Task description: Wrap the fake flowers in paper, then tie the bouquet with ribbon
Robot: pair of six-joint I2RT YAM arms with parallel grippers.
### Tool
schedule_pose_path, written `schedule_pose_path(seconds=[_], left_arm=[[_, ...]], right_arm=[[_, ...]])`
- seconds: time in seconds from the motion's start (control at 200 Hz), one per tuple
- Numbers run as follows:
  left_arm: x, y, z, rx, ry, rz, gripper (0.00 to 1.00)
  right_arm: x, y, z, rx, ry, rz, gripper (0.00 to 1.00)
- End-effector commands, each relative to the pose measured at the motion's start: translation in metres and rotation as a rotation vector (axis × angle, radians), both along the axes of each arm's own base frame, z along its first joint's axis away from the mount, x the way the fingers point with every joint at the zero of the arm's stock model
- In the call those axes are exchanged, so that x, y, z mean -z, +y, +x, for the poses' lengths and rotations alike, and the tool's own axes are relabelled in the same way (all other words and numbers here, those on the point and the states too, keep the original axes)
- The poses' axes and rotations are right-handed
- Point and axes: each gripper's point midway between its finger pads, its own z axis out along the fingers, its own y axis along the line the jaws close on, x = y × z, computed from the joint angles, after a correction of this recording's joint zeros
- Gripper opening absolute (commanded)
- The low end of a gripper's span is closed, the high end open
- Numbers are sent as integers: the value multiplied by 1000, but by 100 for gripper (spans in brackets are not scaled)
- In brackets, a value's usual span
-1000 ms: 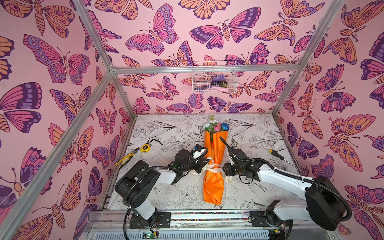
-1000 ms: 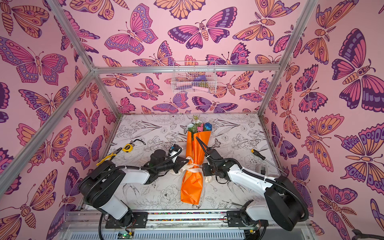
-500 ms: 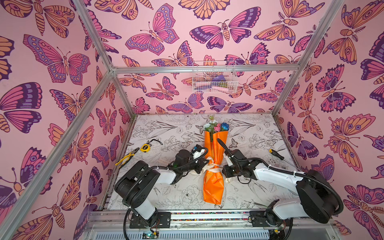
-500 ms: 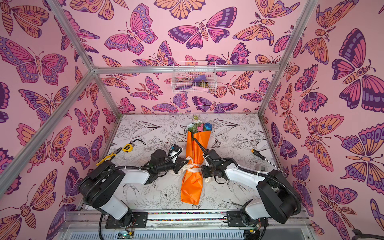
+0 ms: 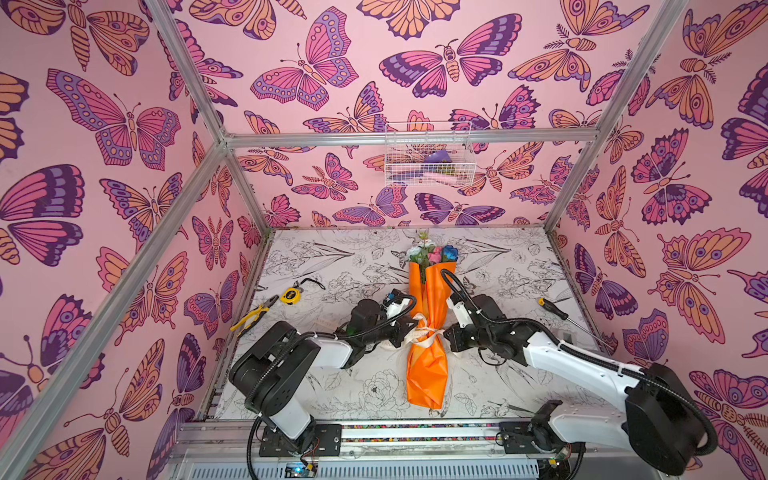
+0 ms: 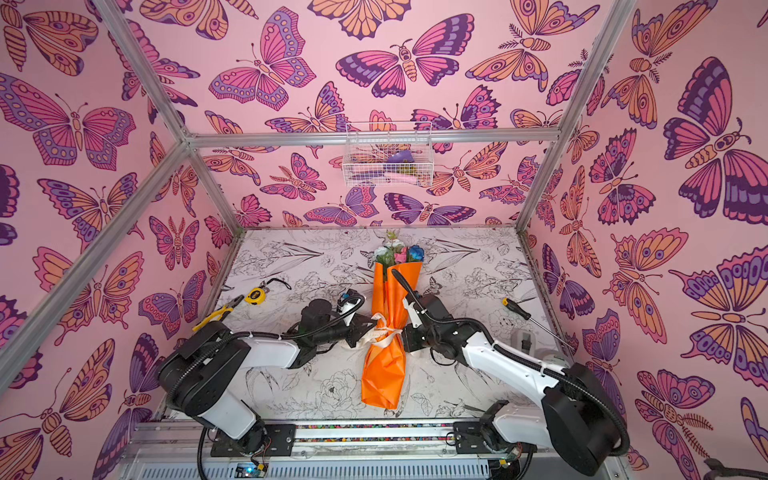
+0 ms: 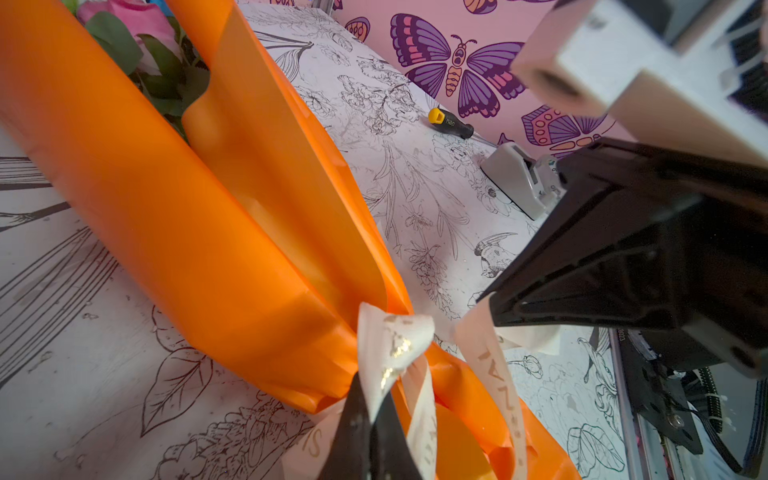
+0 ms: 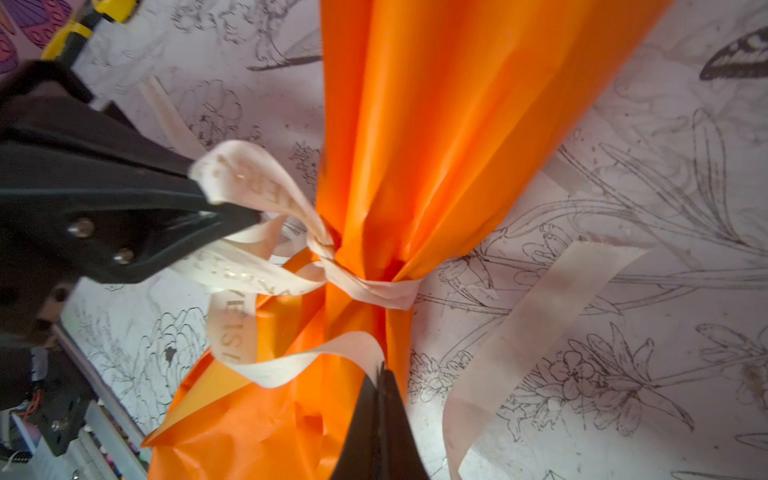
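The bouquet of fake flowers [image 5: 427, 374] lies flat at the middle of the surface [image 5: 332, 266]. Its blooms point toward the back wall and the closed end of the orange wrapping points toward the arm bases. A cream ribbon [image 5: 424, 332] encircles the wrapping at its narrowed waist, and the knot and loose loops sit on the side facing the left arm. The left pincer [image 5: 410, 329] is positioned just beside the waist. Both wrist views show its jaws pressed together, pinching a folded loop of the ribbon. The right pincer [image 5: 445, 332] is positioned just beside the waist on the opposite side. In the right wrist view its jaws are pressed together on a ribbon strand that arcs across the lower wrapping. A further loose length of ribbon lies flat on the surface beside the wrapping. Pliers [image 5: 253, 318] and a tape measure [image 5: 290, 296] rest near the left edge, and a screwdriver [image 5: 552, 308] rests near the right edge, all well apart from the bouquet. A wire basket [image 5: 430, 156] hangs on the back wall.
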Motion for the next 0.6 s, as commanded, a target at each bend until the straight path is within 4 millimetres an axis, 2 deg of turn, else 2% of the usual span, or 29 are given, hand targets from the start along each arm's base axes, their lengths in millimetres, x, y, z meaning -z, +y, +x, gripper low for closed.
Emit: schedule_pose_path(seconds=[0.0, 0.175, 0.335, 0.591], left_arm=[[-13, -5, -5, 42, -38, -18, 0], [-15, -7, -8, 50, -45, -17, 0], [-14, -9, -9, 51, -44, -13, 0], [-14, -7, -9, 35, -46, -2, 0]], right_arm=[[-24, 13, 5, -50, -51, 75, 0], [-33, 31, 18, -58, -50, 125, 0], [-32, 51, 23, -76, -39, 145, 0], [-14, 69, 27, -59, 0, 111, 0]])
